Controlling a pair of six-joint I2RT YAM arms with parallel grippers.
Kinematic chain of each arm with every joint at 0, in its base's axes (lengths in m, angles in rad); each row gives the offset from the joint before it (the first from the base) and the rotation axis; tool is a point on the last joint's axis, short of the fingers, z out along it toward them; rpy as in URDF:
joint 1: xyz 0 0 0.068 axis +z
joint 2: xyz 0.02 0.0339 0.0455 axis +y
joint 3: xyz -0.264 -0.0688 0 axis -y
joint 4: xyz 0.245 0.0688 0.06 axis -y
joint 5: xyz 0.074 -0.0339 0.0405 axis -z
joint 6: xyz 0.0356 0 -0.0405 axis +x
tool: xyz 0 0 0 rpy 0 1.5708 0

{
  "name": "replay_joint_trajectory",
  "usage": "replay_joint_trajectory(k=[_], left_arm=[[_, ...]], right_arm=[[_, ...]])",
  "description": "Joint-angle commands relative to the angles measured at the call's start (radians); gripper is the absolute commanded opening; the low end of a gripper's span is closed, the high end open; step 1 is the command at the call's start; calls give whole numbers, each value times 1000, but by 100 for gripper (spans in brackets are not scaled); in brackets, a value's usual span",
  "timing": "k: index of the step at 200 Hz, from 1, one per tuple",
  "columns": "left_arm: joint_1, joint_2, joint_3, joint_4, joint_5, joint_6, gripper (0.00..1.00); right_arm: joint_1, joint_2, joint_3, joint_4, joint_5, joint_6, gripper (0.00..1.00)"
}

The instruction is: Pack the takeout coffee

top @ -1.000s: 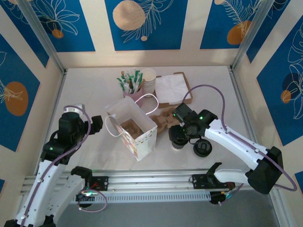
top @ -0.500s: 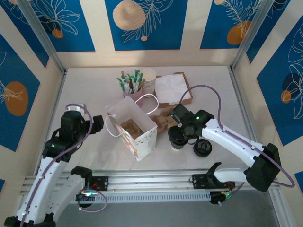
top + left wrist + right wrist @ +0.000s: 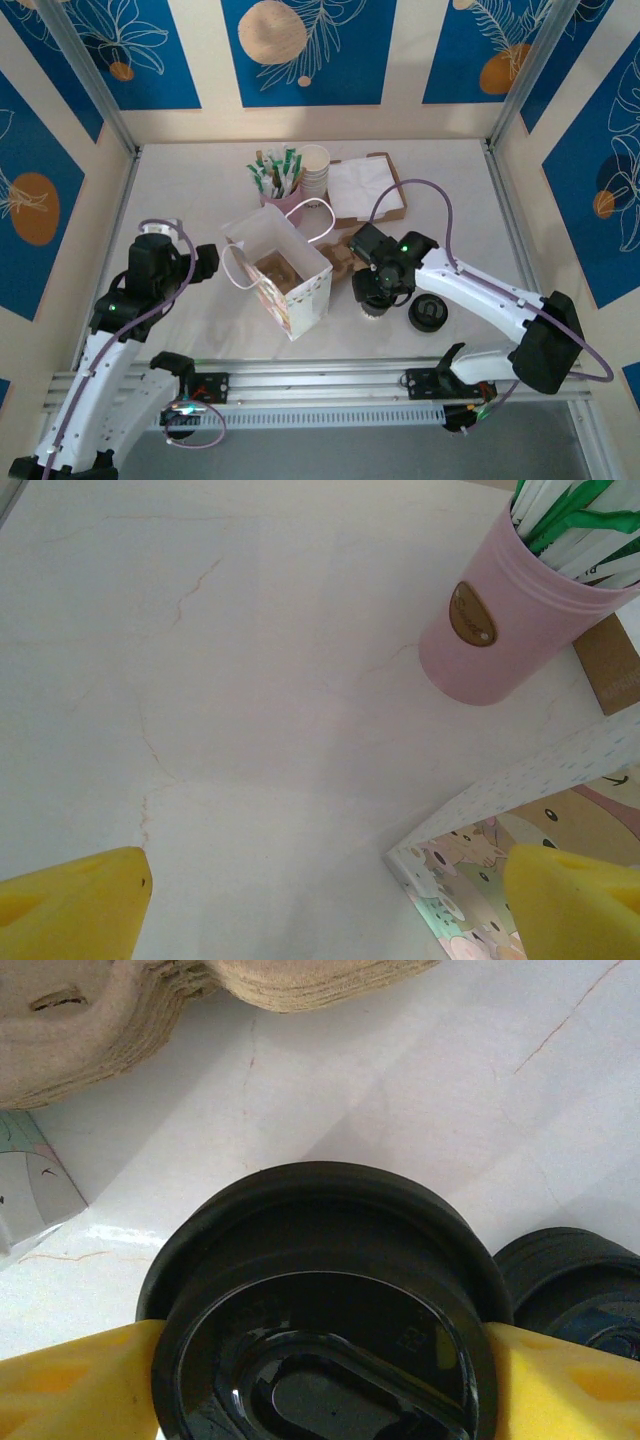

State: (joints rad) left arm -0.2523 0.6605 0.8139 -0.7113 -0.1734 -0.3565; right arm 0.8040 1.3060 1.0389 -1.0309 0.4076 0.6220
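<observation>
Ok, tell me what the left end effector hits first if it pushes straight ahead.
Probably the bare table, short of the pink cup and beside the paper bag; depth is unclear.

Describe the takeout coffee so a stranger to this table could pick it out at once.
Start at the open paper bag in the middle of the table. To its right stands the takeout coffee, clasped by the right tool. Unlike the loose black lid beside it and the lidless white cups at the back, it is a pale cup wearing a black lid.
</observation>
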Motion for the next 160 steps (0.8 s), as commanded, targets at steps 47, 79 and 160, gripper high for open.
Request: replay_joint_trajectory(k=[47,79,160], left_arm=[[15,-7,-7,8,5,10,91],[16,-10,-7,6,-3,10,91],[23,-21,-4,3,-42,19,91]], right_arm=[[15,10,34,-55,26,37,69],[12,-56,56,-57,25,38,69],[6,-231,342,-245,77,-26,67]])
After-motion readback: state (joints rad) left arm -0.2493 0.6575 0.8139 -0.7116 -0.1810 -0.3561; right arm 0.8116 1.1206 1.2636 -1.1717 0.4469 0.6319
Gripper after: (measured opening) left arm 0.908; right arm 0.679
